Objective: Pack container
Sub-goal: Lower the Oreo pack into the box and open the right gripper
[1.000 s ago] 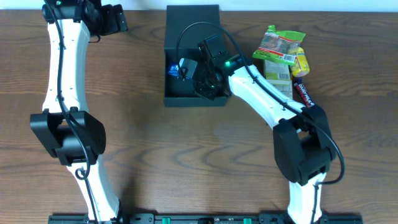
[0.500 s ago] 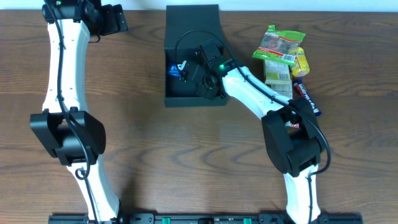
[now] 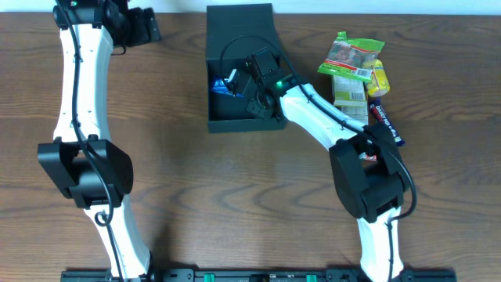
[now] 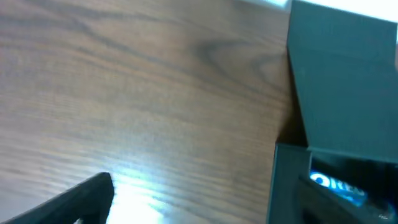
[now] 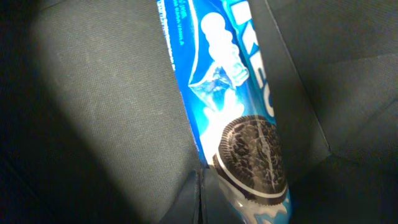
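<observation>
1. The container (image 3: 243, 124) stands open near the far edge of the table (image 3: 235, 196), its flap lid raised behind it. Brown wood grain spreads wide in front of it and to its left.
2. The right gripper (image 3: 237, 84) reaches inside the container with its jaws closed, beside a blue biscuit packet (image 5: 242, 124) that leans on the inner wall. Whether it pinches the packet cannot be told.
3. The left gripper (image 3: 145, 23) is well left of the container, and whether it is released or clenched cannot be told.
4. Loose snack packets (image 3: 354, 59) are piled near the container's right side.

Table (image 3: 196, 180): dark brown wood grain.
Far middle: black container (image 3: 239, 27) stands on it.
Right of the container, close together: green packet (image 3: 352, 55), yellow packet (image 3: 379, 77), beige packet (image 3: 349, 90), dark packet (image 3: 385, 124).
</observation>
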